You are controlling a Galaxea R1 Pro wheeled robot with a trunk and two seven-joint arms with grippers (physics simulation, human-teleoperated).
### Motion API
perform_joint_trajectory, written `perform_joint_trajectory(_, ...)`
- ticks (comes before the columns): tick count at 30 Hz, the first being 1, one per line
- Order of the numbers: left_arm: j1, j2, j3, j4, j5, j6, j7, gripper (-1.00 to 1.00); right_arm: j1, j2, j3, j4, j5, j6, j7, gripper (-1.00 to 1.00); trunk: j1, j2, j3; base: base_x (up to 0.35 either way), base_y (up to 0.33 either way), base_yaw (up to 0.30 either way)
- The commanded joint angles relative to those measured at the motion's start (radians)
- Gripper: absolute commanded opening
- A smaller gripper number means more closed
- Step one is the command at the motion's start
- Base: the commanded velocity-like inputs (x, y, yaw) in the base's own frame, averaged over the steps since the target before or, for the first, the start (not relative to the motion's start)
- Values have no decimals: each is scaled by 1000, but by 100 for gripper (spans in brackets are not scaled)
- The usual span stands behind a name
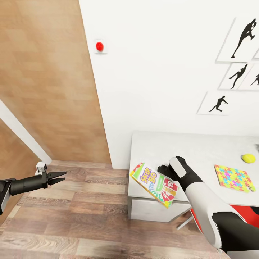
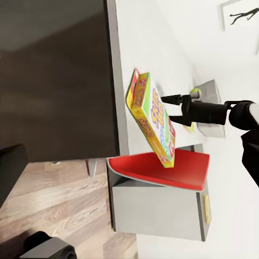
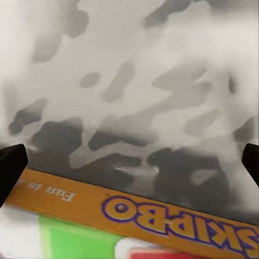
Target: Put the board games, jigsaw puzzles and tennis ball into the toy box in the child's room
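Skip-Bo box (image 1: 154, 184) seemingly between right fingers (image 2: 174, 99), above table (image 1: 201, 151) edge.

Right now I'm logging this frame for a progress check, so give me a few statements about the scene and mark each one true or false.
1. The right claw holds the Skip-Bo box. True.
2. The Skip-Bo box lies flat in the middle of the table. False: it is tilted at the table's left edge, overhanging it.
3. The tennis ball sits on the table beyond the jigsaw puzzle. True.
4. The left claw grips a jigsaw puzzle. False: it holds nothing, over the wood floor.
5. Baseball-player silhouettes hang on the wall. True.
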Motion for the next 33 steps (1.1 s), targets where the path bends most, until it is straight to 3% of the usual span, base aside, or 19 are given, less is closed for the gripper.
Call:
perform_joint_trajectory(1,-1,0,2,-1,-9,10,-8,100,-1,-1,5,-1,-11,1,-10,100,0,-2,-2,-87,76,0)
perform_joint_trajectory(33,-1,0,2,-1,-9,10,-8,100,-1,-1,5,-1,-11,1,-10,100,0,-2,-24,-25,52,0)
